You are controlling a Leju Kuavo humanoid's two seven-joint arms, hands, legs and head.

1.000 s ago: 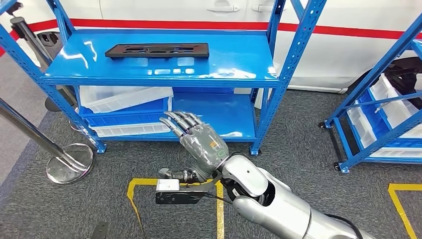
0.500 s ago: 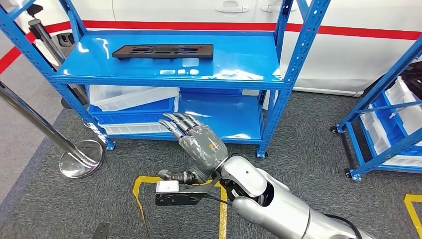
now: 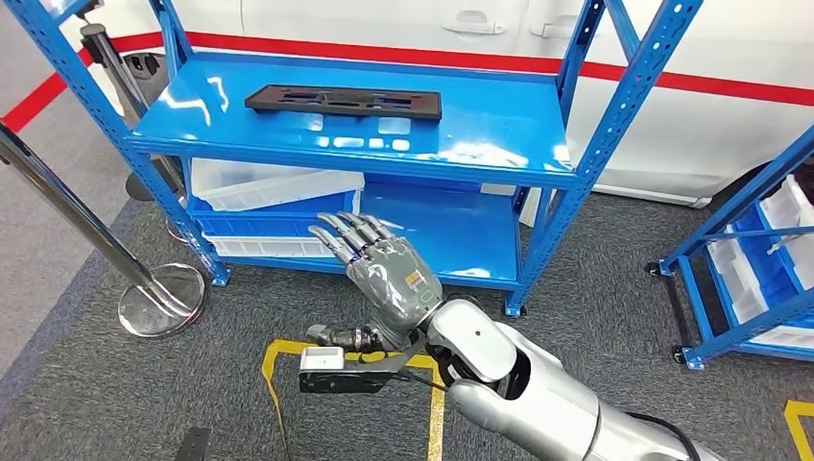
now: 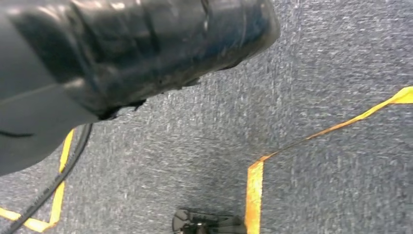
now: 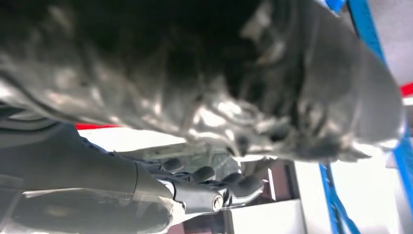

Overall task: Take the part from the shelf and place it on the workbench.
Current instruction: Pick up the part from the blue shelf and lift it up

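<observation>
The part point(image 3: 344, 100) is a flat black plate with cut-outs, lying on the top board of the blue shelf point(image 3: 499, 168). My right hand point(image 3: 379, 269) hangs in front of the shelf, below the top board and well short of the part. Its fingers are stretched out towards the lower shelf and nothing is in it. In the right wrist view the same hand point(image 5: 204, 187) shows its fingers extended and empty. In the left wrist view a dark blurred mass that may be my left hand point(image 4: 122, 48) hangs over grey carpet; its fingers are hidden.
White bins point(image 3: 274, 184) sit on the lower shelf. A steel post with a round base point(image 3: 161, 300) stands at the left. A second blue rack point(image 3: 758, 250) with bins is at the right. Yellow tape point(image 3: 278, 355) marks the carpet, and a white car with a red stripe point(image 3: 730, 86) stands behind.
The whole view has shifted slightly, so the shelf now sits a little further right in the picture. My right hand keeps the same pose and still holds nothing.
</observation>
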